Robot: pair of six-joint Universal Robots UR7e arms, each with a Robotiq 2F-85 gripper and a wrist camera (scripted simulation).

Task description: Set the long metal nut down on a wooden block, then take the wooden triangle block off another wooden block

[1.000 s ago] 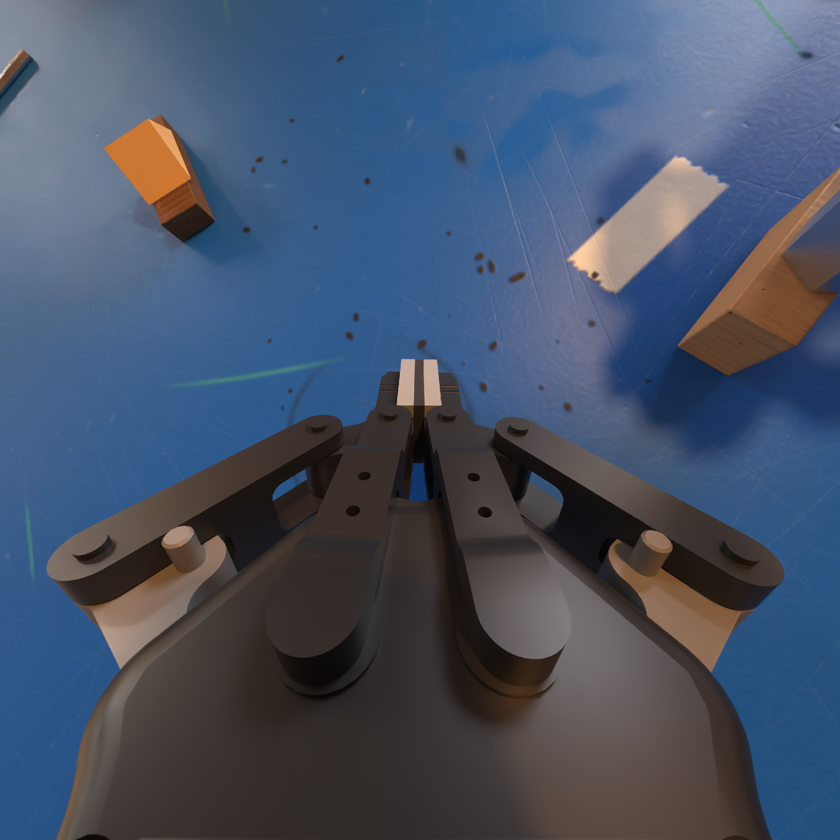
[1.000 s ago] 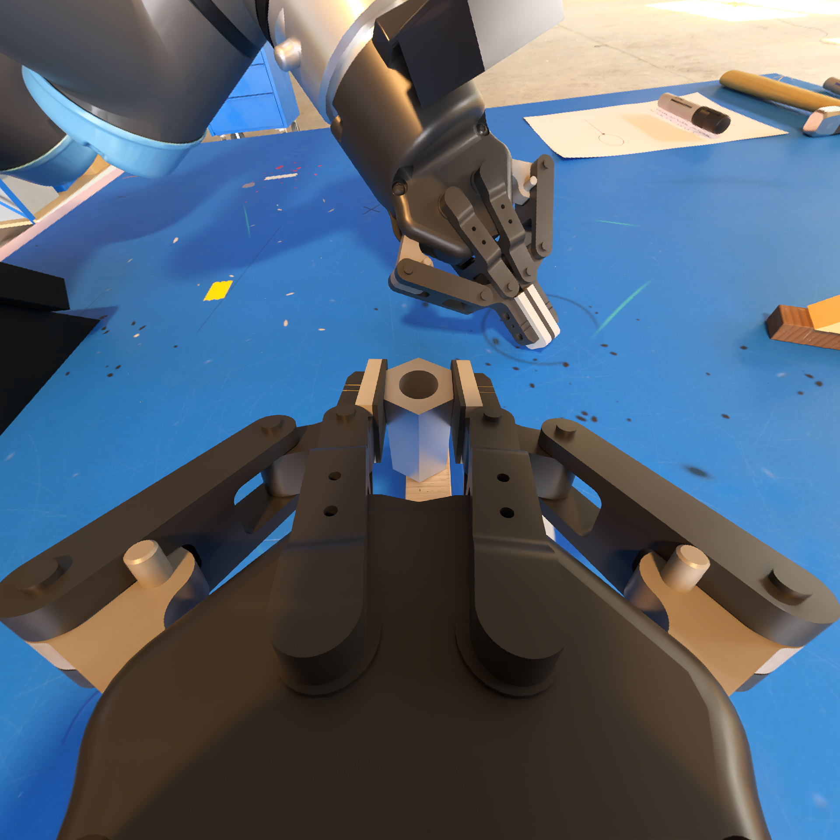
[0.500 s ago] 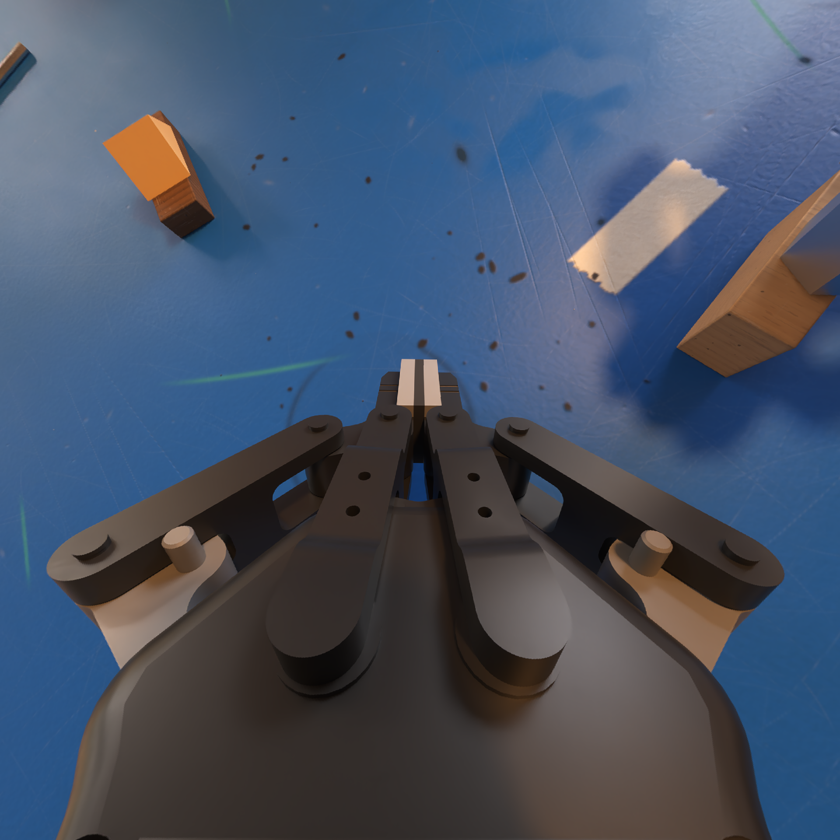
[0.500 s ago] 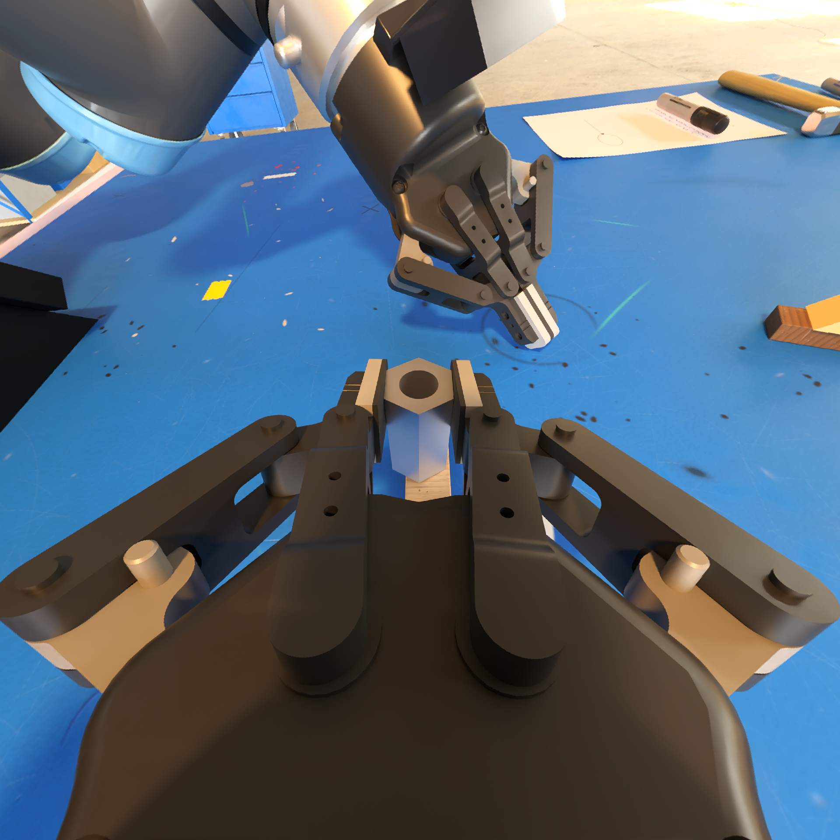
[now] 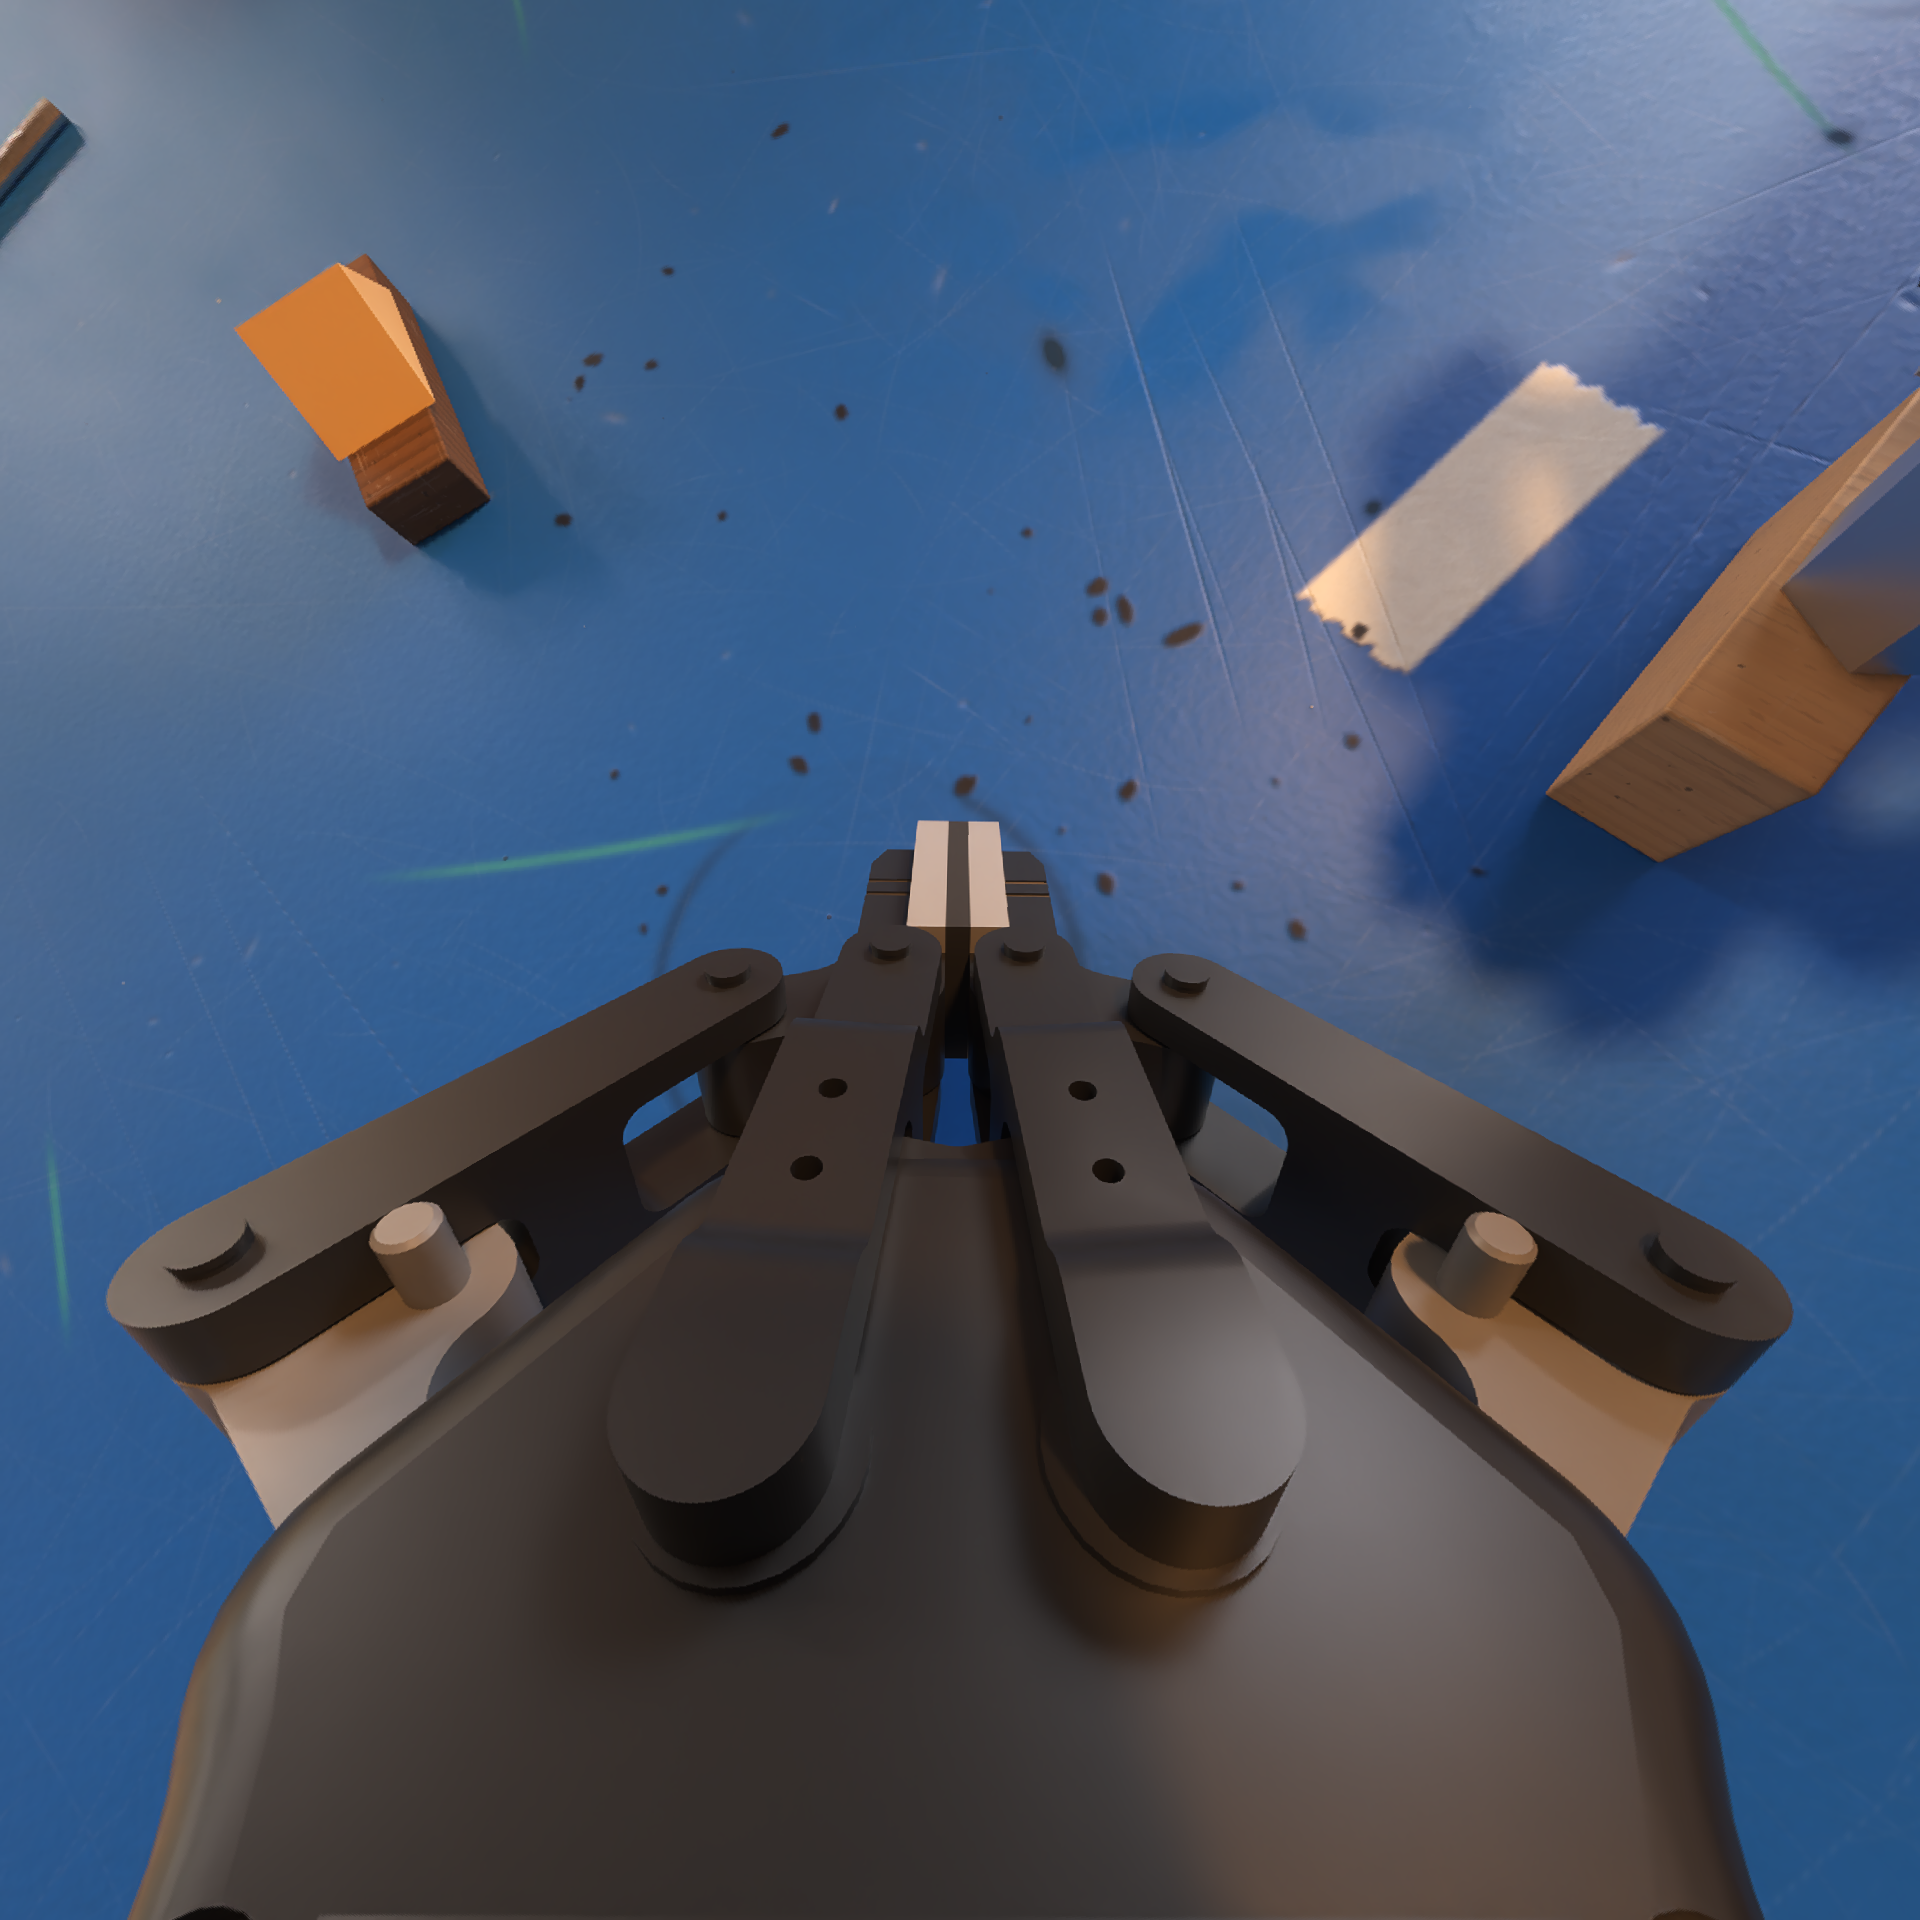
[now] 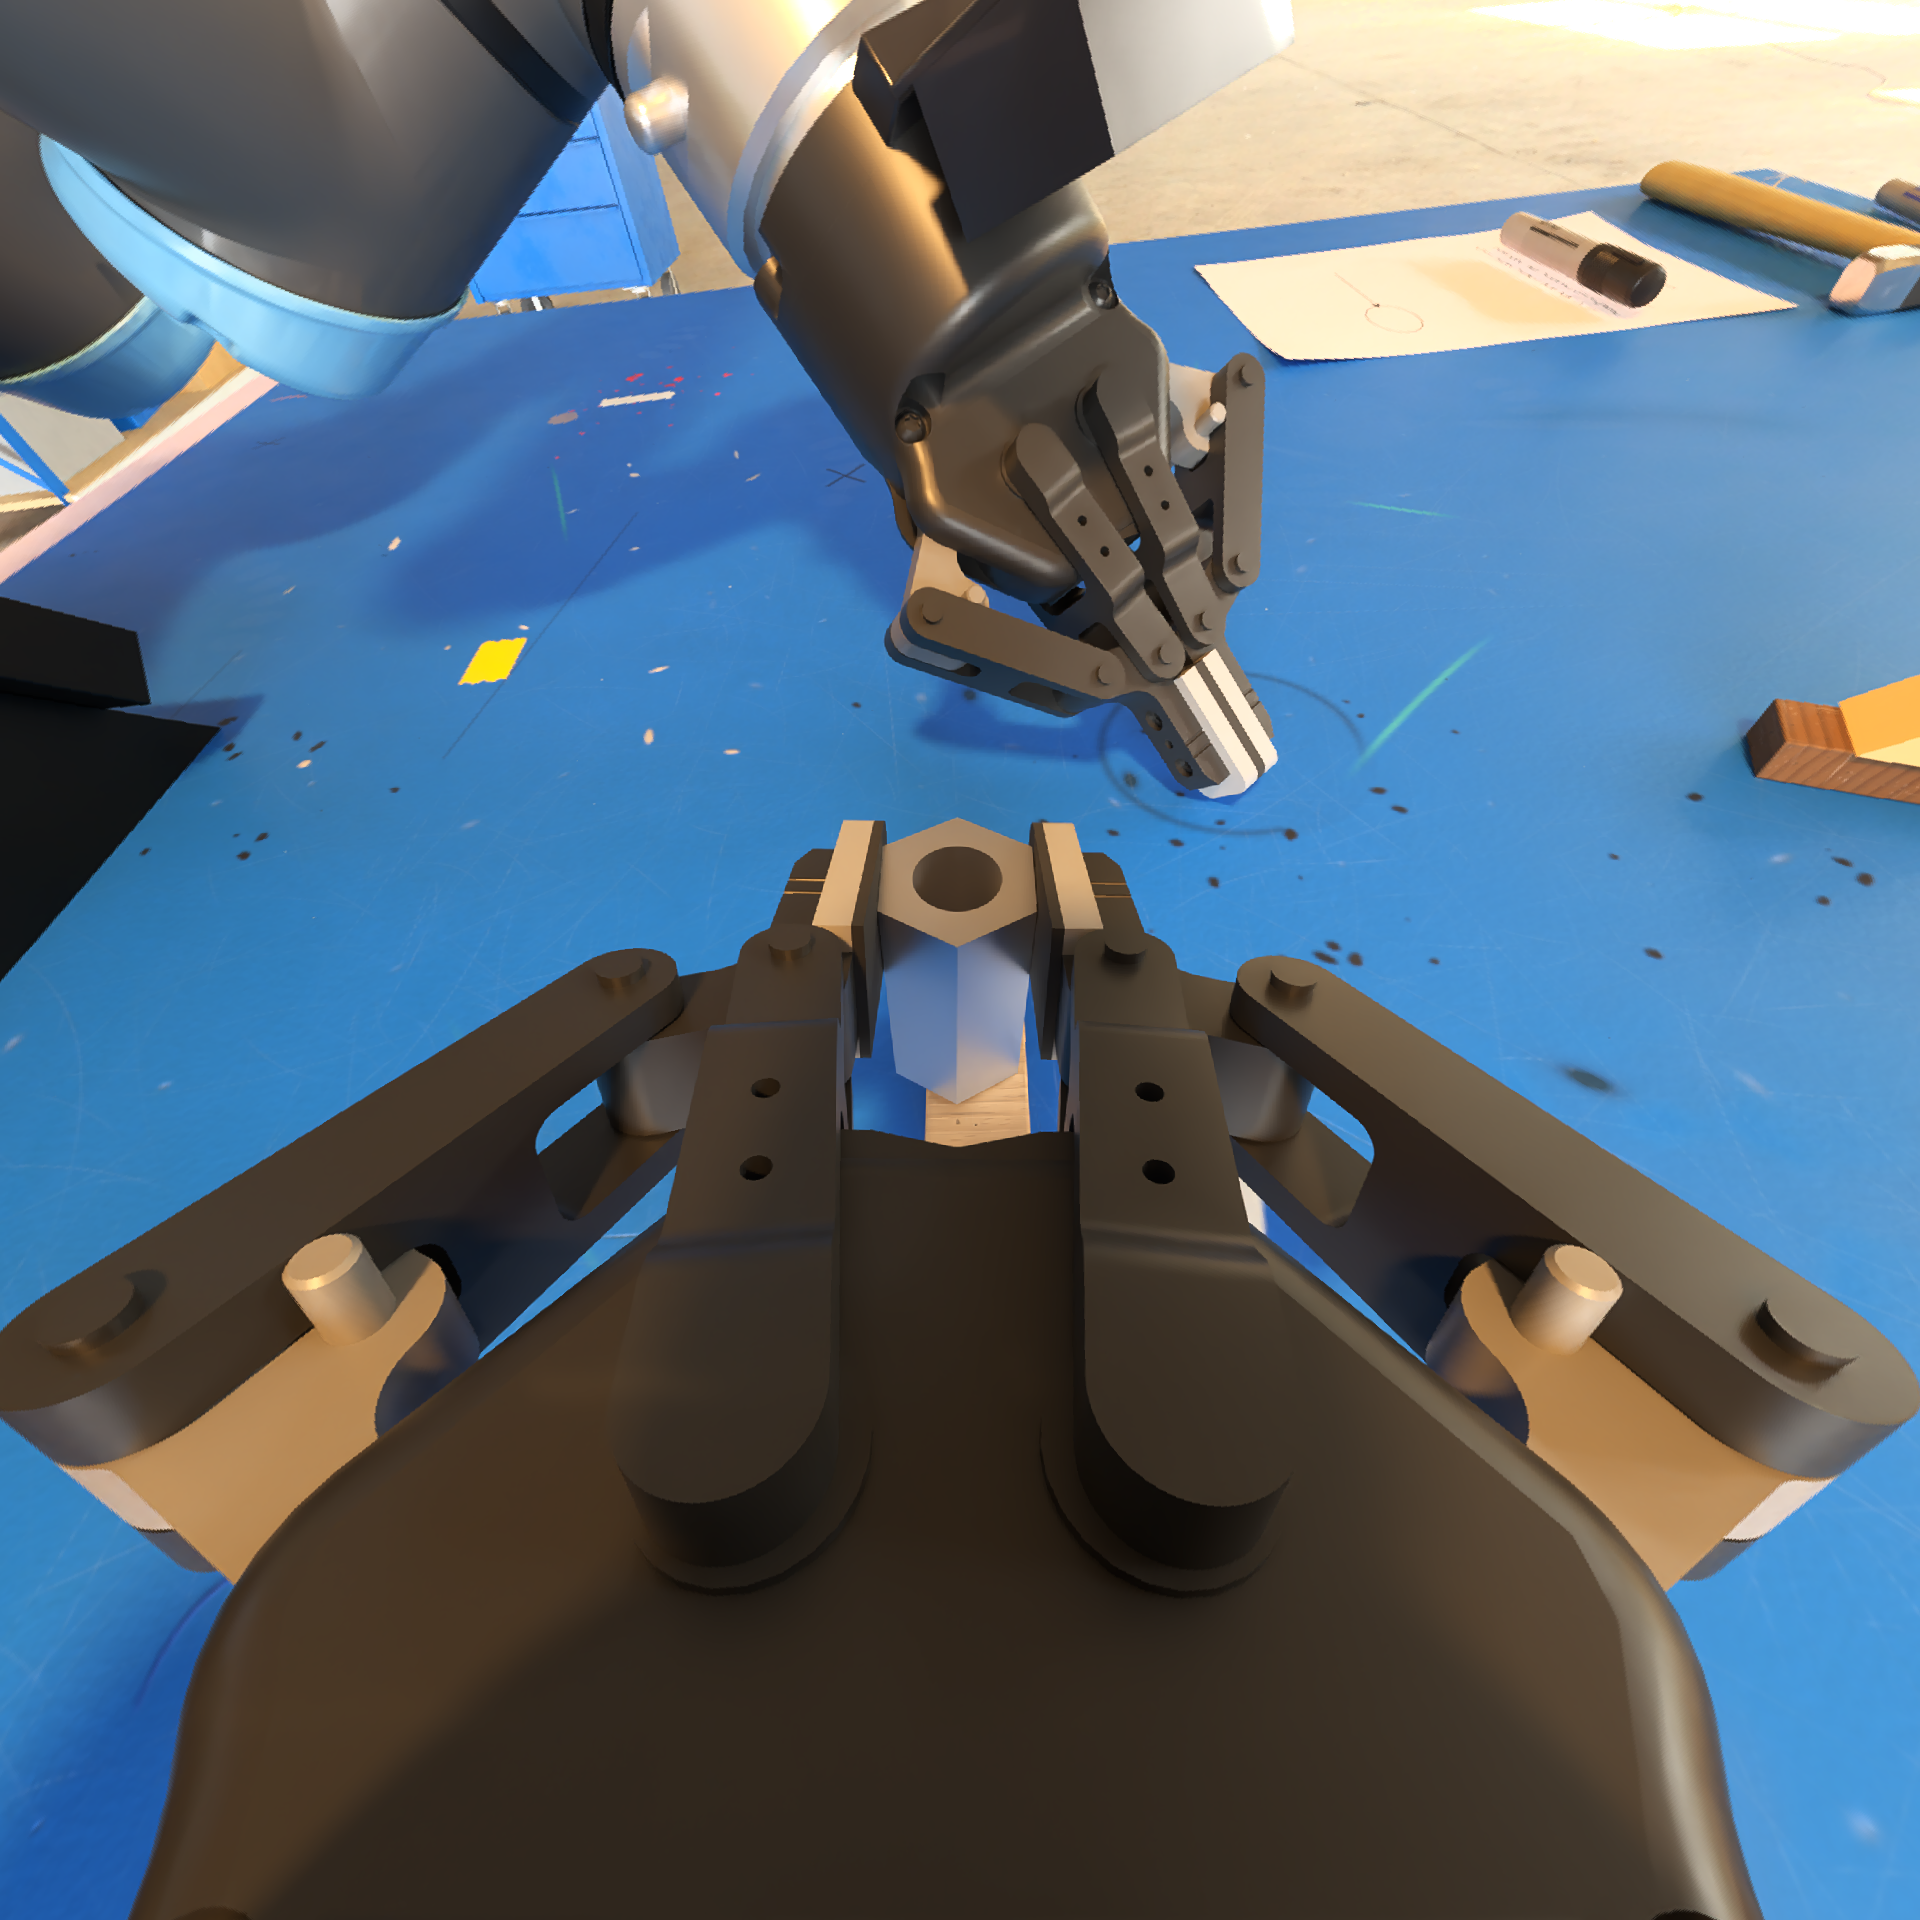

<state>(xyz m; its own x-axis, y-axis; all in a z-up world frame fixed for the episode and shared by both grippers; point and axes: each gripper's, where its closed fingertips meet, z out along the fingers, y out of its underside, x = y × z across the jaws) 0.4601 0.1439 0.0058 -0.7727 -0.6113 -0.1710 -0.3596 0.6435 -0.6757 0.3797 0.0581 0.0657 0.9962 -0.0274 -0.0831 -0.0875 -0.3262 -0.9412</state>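
My right gripper is shut on the long metal nut, a grey hexagonal piece held upright with its bore facing up. The nut's lower end sits on a light wooden block. In the left wrist view that block lies at the right edge with the nut on it. The orange wooden triangle block sits on a dark wooden block at the upper left, and shows at the right edge of the right wrist view. My left gripper is shut and empty, just above the table between the two blocks; it also shows in the right wrist view.
A strip of pale tape lies flat near the light block. A metal rod is at the far left. A sheet of paper with a marker and a hammer lies at the back right. A black object is at the left.
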